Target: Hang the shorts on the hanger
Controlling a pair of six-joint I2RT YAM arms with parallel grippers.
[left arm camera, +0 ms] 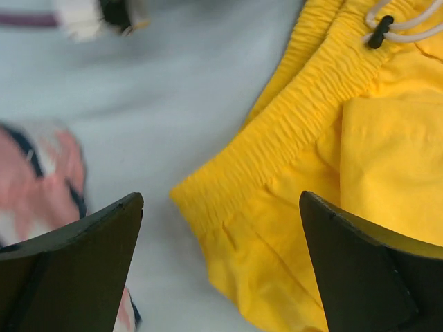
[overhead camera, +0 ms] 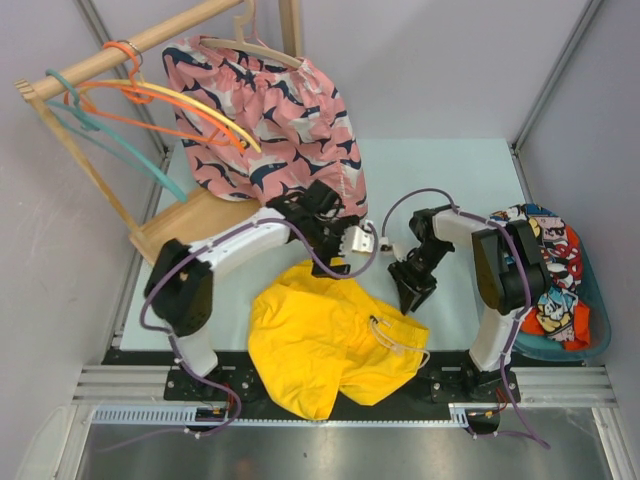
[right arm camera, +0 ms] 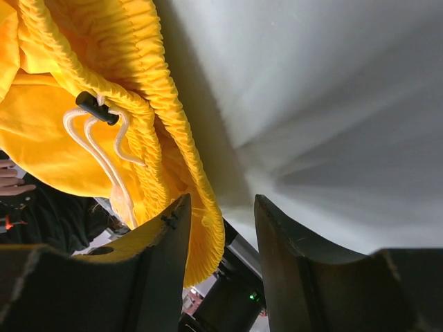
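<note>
Lying crumpled on the table (overhead camera: 470, 180), the shorts (overhead camera: 325, 340) sit at the near edge between the two arm bases. The teal basket (overhead camera: 598, 318) at the right holds only a multicoloured cartoon-print garment (overhead camera: 545, 270). The left gripper (left arm camera: 221, 199) hangs over the waistband's end with its fingers spread wide, grasping nothing. The right gripper (right arm camera: 221, 200) has its fingers parted with nothing between them, the waistband just beside one finger. The hanger (overhead camera: 215, 115) hangs on the wooden rack (overhead camera: 150, 45) at the far left, beside the pink shorts (overhead camera: 280, 120).
</note>
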